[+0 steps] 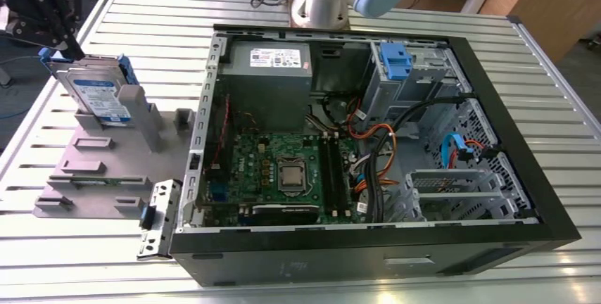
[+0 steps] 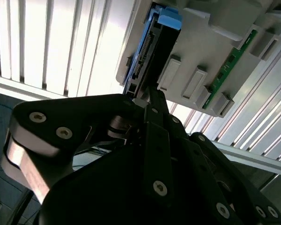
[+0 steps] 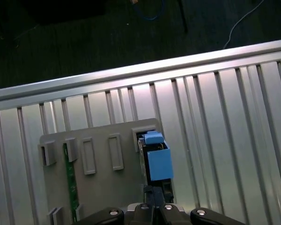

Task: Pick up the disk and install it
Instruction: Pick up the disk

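Here's the disk (image 1: 98, 96), standing on edge in a grey moulded plastic holder (image 1: 94, 170) on the ribbed aluminium desk (image 1: 141, 8), at the exterior view's left, right beside the open computer case (image 1: 376, 255). It's a flat silver slab with a blue-and-white label, and a blue plastic carrier wraps its upper edge. The black gripper (image 1: 66, 47) hangs right at the disk's upper far corner, just above that blue frame. In the second wrist view the gripper (image 2: 147, 93) is a set of matte black links studded with shiny screws, and the fingers (image 2: 152, 122) run together to a narrow tip with no gap between them. That tip sits right at the end of the disk (image 2: 147, 51), whose dark side with a row of connector pins shows here. Whether it touches, I cannot tell. The first wrist view gives what the others don't: the disk (image 3: 157, 161) end-on, with its boxy blue tab rising from a slot in the holder (image 3: 103, 187), which has rectangular pockets and a thin green circuit strip (image 3: 71, 178) standing in one. The exterior view alone takes in the green motherboard (image 1: 281, 163) and the grey metal box (image 1: 267, 79) inside the case.
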`<state>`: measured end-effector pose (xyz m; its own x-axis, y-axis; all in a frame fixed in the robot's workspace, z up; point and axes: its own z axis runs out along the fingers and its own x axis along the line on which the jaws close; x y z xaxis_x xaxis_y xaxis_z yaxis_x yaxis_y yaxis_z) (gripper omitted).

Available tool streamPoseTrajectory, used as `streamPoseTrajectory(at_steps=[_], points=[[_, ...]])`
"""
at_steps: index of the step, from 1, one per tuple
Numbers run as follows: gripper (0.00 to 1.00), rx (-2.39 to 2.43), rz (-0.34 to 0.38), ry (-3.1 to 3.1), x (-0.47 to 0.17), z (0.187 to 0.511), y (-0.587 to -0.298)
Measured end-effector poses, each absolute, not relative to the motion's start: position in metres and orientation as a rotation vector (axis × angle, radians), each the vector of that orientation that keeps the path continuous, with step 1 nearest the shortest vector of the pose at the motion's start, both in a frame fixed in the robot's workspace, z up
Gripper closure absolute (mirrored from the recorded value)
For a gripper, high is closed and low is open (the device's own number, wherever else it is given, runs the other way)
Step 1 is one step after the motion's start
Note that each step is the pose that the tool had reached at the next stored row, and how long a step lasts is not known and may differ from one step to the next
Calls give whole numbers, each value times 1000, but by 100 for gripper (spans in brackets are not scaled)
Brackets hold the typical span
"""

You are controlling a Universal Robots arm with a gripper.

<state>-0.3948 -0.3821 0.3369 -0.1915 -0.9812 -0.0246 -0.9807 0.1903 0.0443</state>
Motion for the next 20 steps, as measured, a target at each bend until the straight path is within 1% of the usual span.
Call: streamPoseTrajectory(at_steps=[20], points=[[89, 2006, -80, -2406, -392, 334, -378]])
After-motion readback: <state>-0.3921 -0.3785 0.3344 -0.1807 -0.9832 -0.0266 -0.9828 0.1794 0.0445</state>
